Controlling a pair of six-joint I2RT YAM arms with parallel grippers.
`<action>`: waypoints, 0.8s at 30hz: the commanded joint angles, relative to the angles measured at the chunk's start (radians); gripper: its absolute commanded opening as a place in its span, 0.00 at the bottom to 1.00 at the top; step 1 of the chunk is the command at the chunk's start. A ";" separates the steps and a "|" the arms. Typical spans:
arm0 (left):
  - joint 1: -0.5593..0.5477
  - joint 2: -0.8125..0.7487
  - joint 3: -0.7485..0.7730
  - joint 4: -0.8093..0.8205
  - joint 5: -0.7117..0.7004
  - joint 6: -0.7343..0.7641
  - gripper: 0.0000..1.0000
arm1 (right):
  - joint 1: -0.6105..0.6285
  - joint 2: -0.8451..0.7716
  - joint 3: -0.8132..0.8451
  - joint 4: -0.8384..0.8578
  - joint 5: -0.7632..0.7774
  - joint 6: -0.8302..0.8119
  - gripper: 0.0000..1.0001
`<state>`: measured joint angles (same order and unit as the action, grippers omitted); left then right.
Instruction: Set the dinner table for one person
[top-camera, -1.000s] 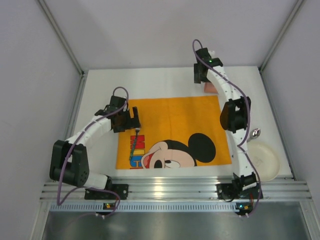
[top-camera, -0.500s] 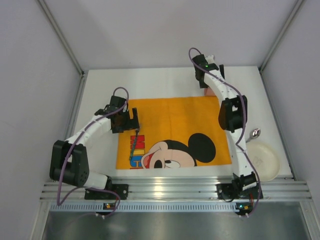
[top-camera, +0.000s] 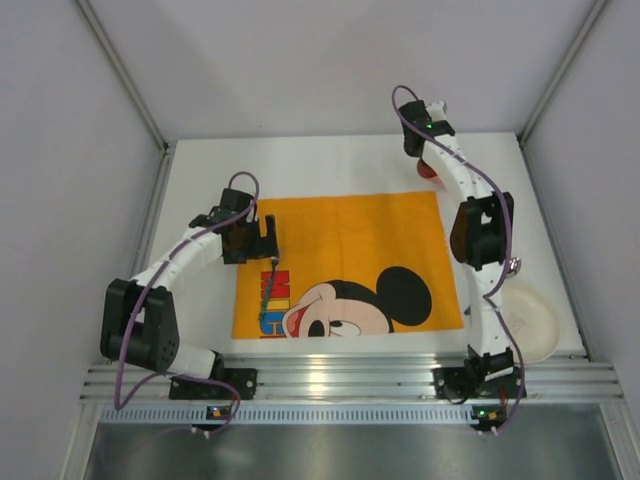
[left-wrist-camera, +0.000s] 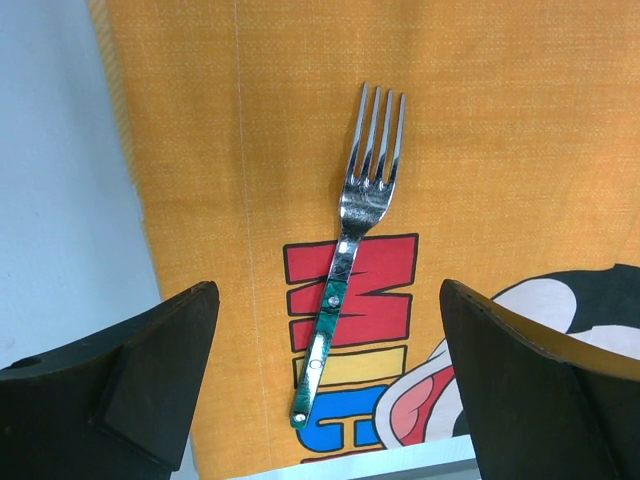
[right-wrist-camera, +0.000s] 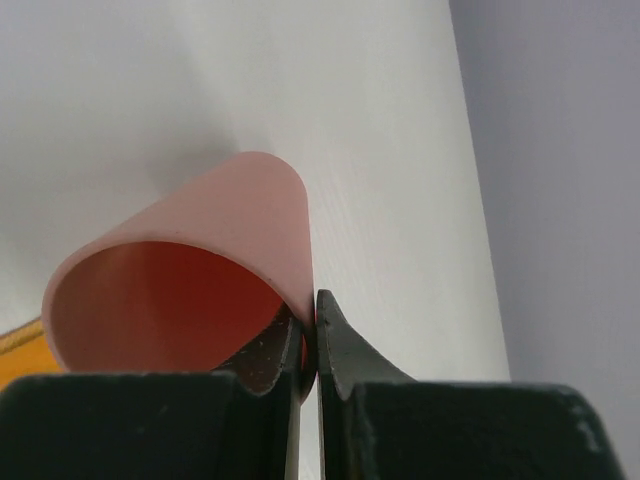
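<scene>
Dinner table (top-camera: 330, 165) long axis left-right (rail (top-camera: 330, 375) nearside); left jaws wide, empty; right jaws pinch cup (right-wrist-camera: 200, 230) rim.

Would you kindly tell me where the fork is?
In the top view the fork lies on the left part of the orange cloth, across its lettering, close by the open left fingers.

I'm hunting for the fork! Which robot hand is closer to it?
Left. The left gripper hangs open just above the fork on the orange cloth. The right gripper is far off at the back of the table, pinching a pink cup.
</scene>
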<state>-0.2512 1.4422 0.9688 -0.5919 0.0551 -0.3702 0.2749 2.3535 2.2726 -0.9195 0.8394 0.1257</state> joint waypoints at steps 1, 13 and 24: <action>-0.003 -0.048 0.030 -0.016 -0.001 0.011 0.97 | 0.003 -0.230 -0.056 -0.010 -0.115 0.064 0.00; -0.003 -0.080 0.031 0.001 -0.003 -0.033 0.98 | -0.068 -0.628 -0.732 0.148 -0.805 0.356 0.00; -0.003 -0.190 -0.050 -0.013 -0.020 -0.049 0.98 | -0.069 -0.565 -0.854 0.202 -0.927 0.377 0.04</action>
<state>-0.2512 1.3014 0.9363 -0.6003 0.0536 -0.4061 0.2008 1.7573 1.4273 -0.7506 -0.0189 0.4835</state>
